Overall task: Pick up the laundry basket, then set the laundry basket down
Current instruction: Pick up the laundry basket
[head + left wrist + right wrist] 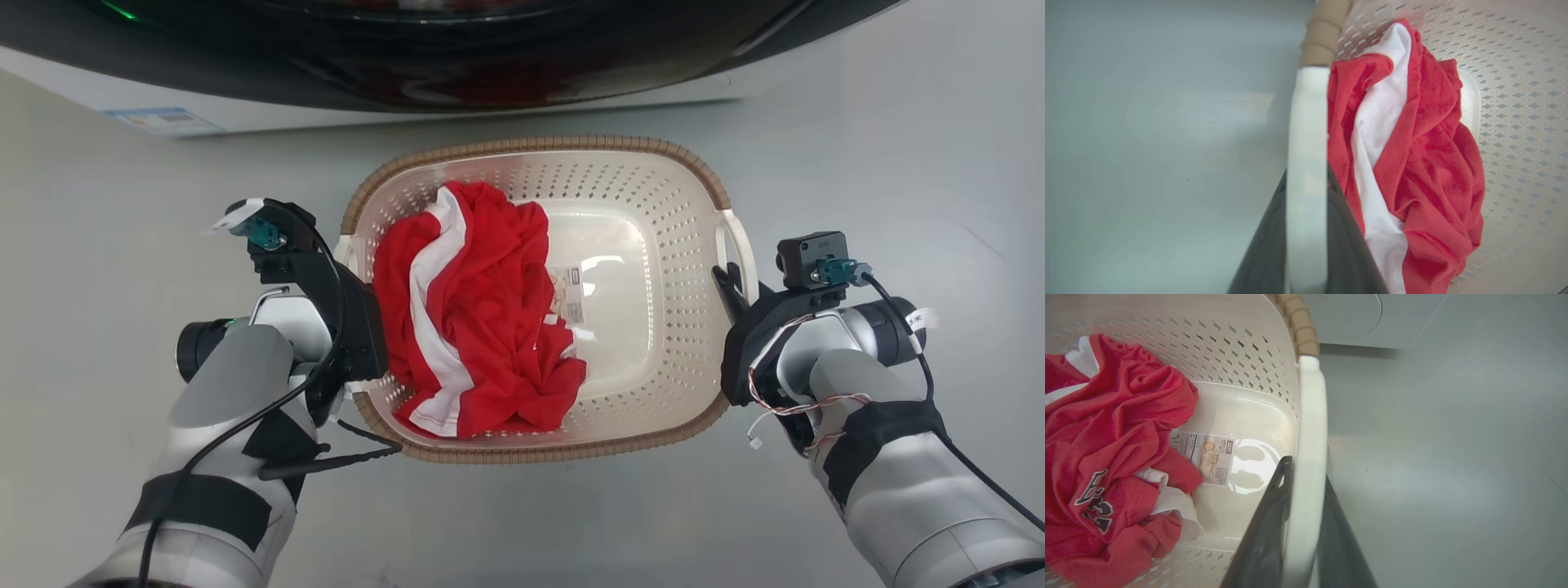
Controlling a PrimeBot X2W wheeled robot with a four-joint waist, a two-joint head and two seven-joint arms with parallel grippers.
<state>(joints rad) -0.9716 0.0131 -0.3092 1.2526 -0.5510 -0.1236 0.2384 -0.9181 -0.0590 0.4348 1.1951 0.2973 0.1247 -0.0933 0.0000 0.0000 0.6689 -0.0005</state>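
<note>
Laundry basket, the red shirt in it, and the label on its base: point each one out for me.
laundry basket (539,144): head view, on the brown woven rim, far side.
red shirt (490,318): head view, on the red fabric mid-heap.
label (1206,457): right wrist view, on the label's middle.

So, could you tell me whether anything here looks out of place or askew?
Nothing looks damaged or spilled. The only lopsided thing: the red shirt is bunched at the left of the basket, leaving its right half bare. The left gripper and right gripper each straddle a handle.
</note>
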